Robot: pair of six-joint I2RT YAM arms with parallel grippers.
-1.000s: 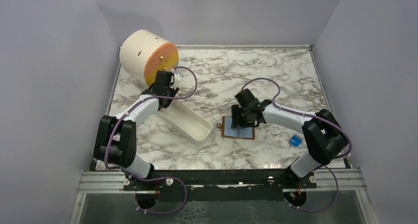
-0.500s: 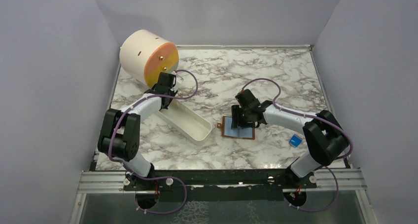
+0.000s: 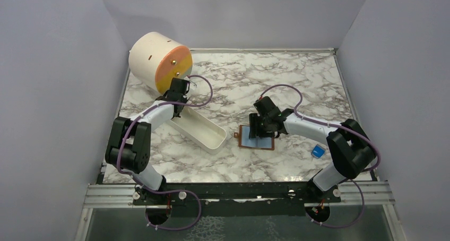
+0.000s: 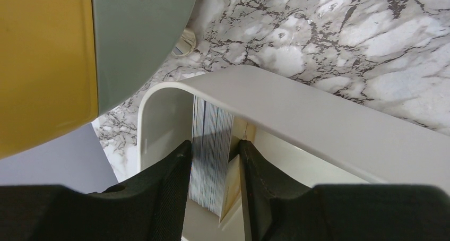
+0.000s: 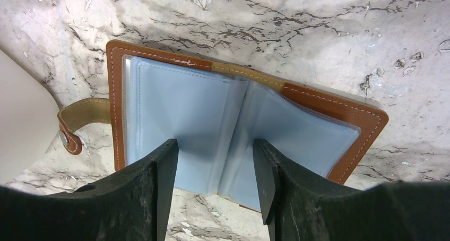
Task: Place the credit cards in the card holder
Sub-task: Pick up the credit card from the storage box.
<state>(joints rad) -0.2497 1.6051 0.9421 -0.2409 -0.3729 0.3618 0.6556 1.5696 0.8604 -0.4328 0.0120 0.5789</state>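
Note:
A stack of credit cards stands on edge in the far end of the white tray. One cream card leans off the stack's right side. My left gripper reaches down into that end, closed on the cards, with one finger on each side of the stack. The left pad is against the stack and the right pad is at the leaning card. The brown card holder lies open on the marble, pale blue pockets up and snap tab to the left. My right gripper is open, its fingertips resting on the blue pockets astride the fold.
A large cream drum with an orange-yellow face lies at the back left, close above the left gripper. The white tray runs diagonally toward the card holder. A small blue block sits by the right arm's elbow.
The left arm has drawn in and its gripper has settled lower into the tray's far end. Its jaws have narrowed around the card stack. The right arm has stayed still.

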